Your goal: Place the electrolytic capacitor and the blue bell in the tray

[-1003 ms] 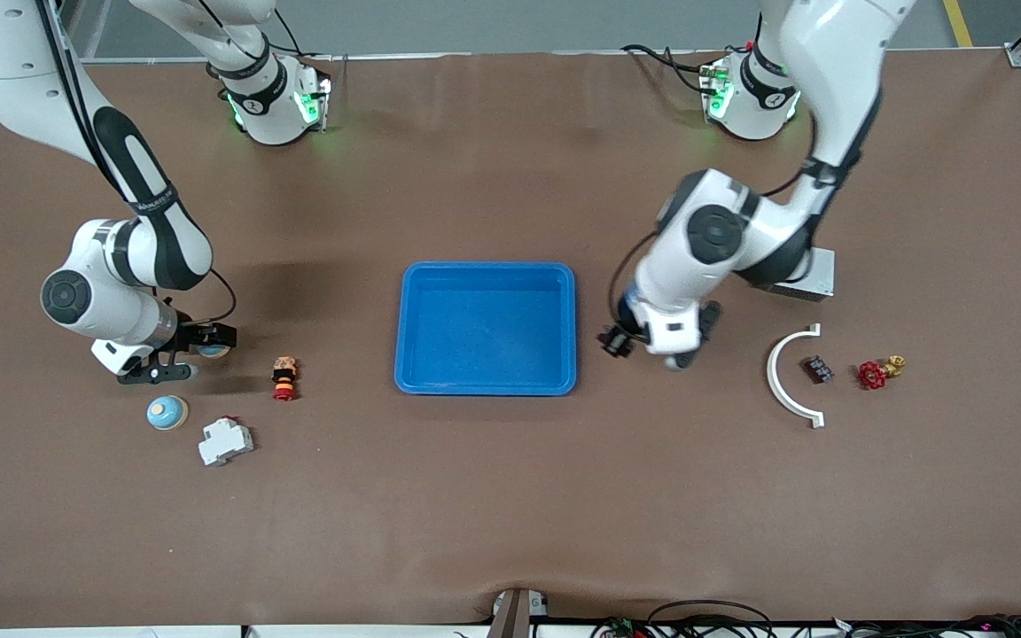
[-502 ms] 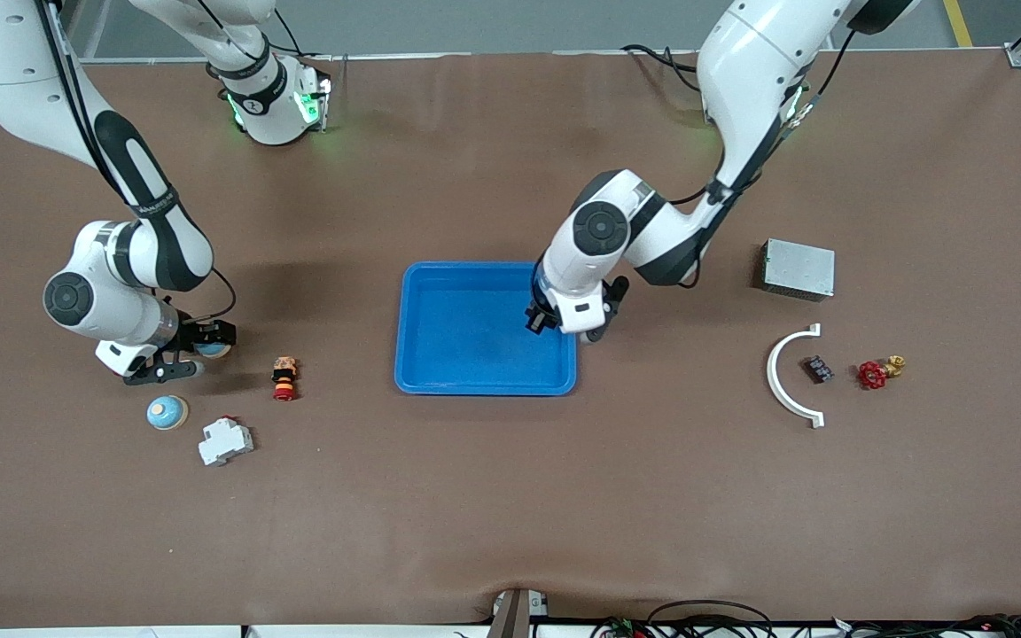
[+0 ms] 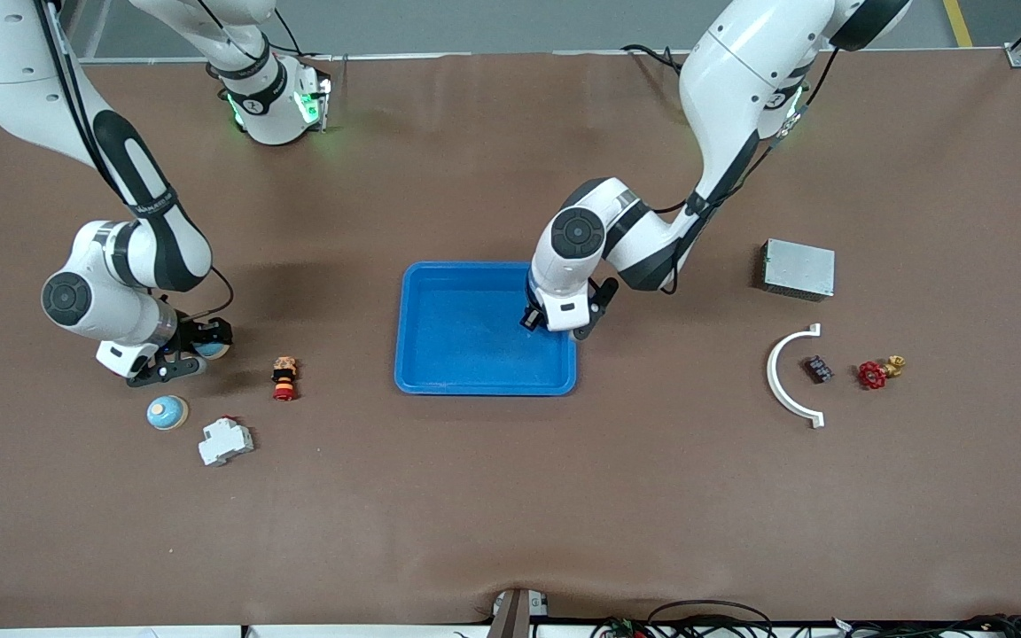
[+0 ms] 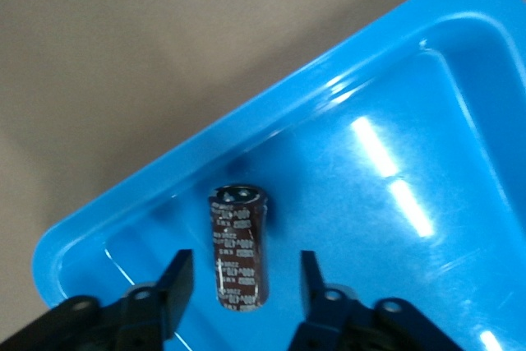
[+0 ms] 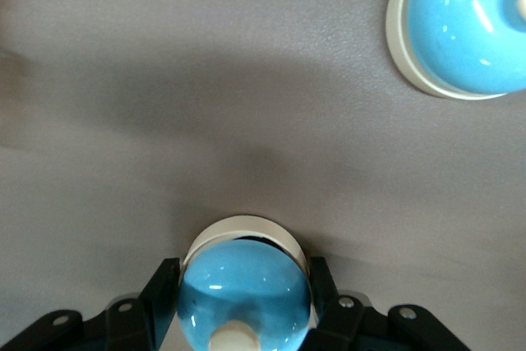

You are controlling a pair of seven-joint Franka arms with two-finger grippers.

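Observation:
The bright-blue tray (image 3: 486, 388) sits mid-table. My left gripper (image 3: 555, 321) hangs over the tray's end toward the left arm, open. In the left wrist view the electrolytic capacitor (image 4: 238, 236), a dark brown cylinder with white print, lies in the tray (image 4: 271, 113) near a corner. It is between the spread fingers of my left gripper (image 4: 245, 262), with a gap on each side. The front view hides it under the hand. My right gripper (image 3: 183, 350) (image 5: 244, 273) is shut on a blue bell (image 5: 244, 293) low at the table. A second blue bell (image 3: 167, 412) (image 5: 464, 26) stands nearer the front camera.
Toward the right arm's end are a red-and-yellow push button (image 3: 284, 378) and a white breaker (image 3: 225, 441). Toward the left arm's end are a grey metal box (image 3: 798, 268), a white curved piece (image 3: 781, 377), a small dark part (image 3: 819, 369) and a red valve (image 3: 874, 374).
My left arm swung from beside the tray to over it and opened, letting go of the capacitor. My right gripper closed on the blue bell.

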